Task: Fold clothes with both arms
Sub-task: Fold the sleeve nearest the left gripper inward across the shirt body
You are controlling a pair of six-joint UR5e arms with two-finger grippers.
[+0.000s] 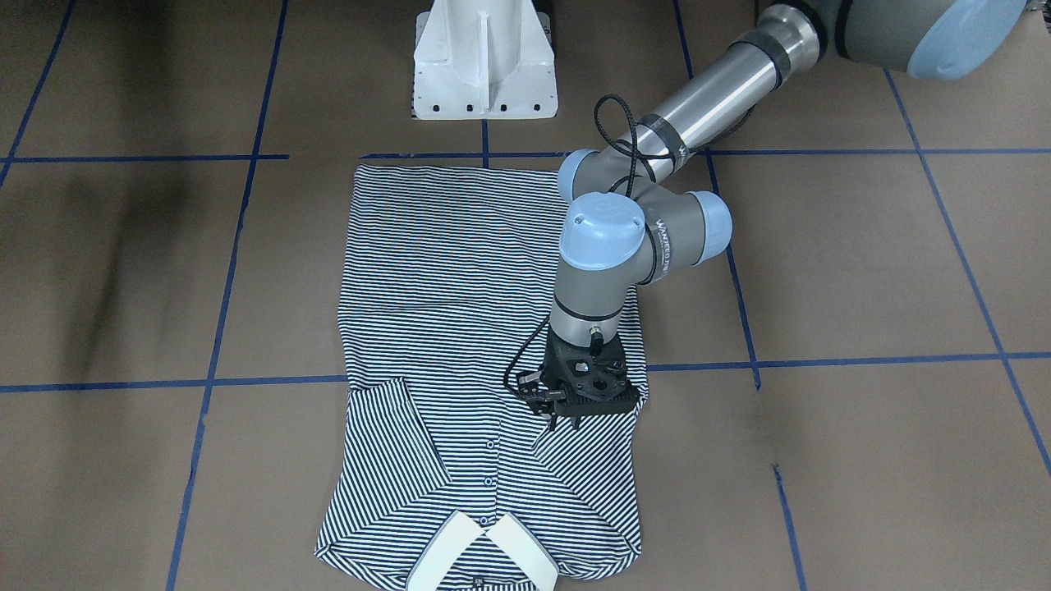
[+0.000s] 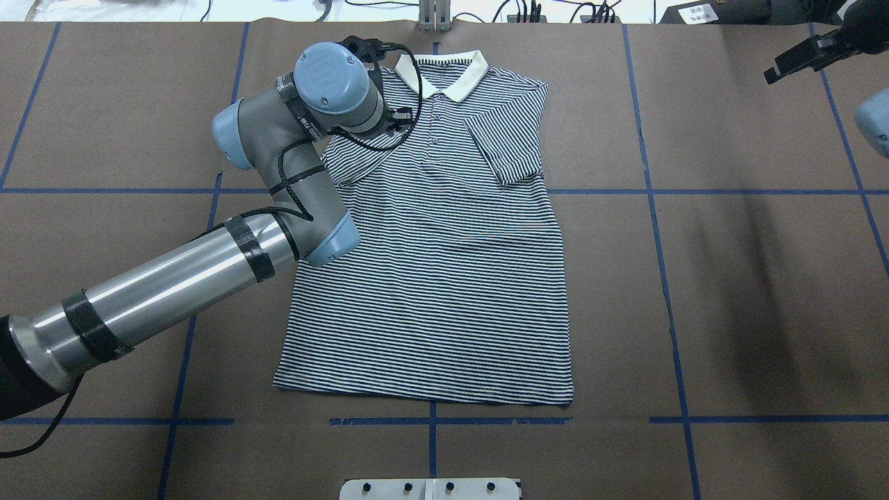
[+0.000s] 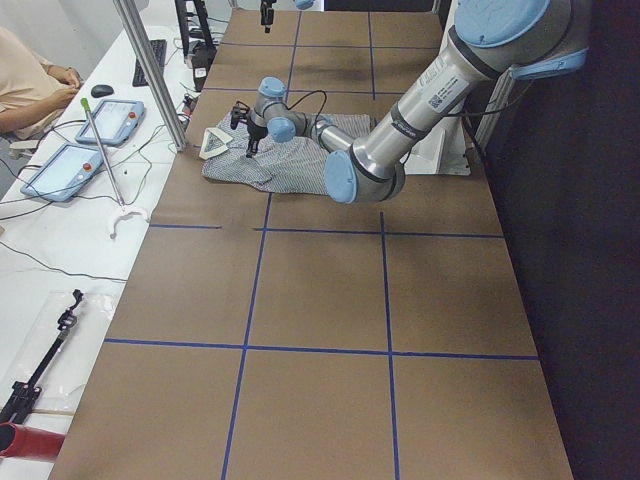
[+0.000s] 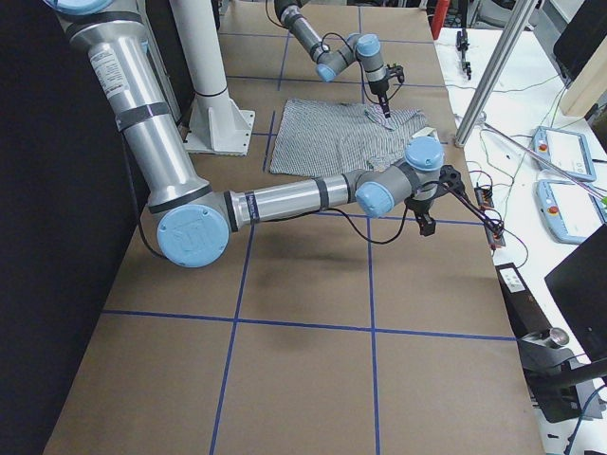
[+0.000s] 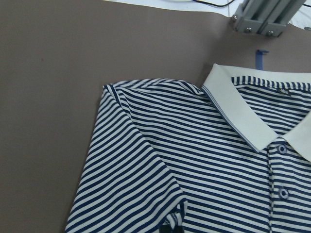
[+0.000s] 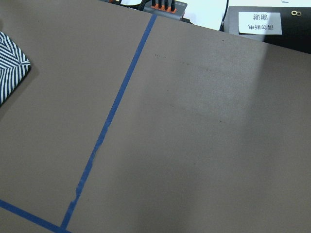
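Note:
The striped polo shirt [image 1: 460, 312] lies flat and face up on the brown table, with its white collar [image 2: 444, 73] at the far edge. Both sleeves are folded in over the chest. My left gripper [image 1: 565, 423] points down at the tip of the folded left sleeve [image 5: 146, 194]. Its fingers stand close together on puckered cloth. The wrist hides it in the overhead view. My right gripper [image 2: 799, 59] hovers off the shirt at the table's far right and holds nothing. Its wrist view shows only a sleeve corner [image 6: 9, 68].
The white pedestal base [image 1: 484, 66] stands at the robot's side of the table. Blue tape lines [image 2: 667, 278] grid the brown surface. Beyond the far edge are an aluminium post [image 5: 262, 17], cables, pendants [image 3: 110, 120] and a seated operator [image 3: 30, 80].

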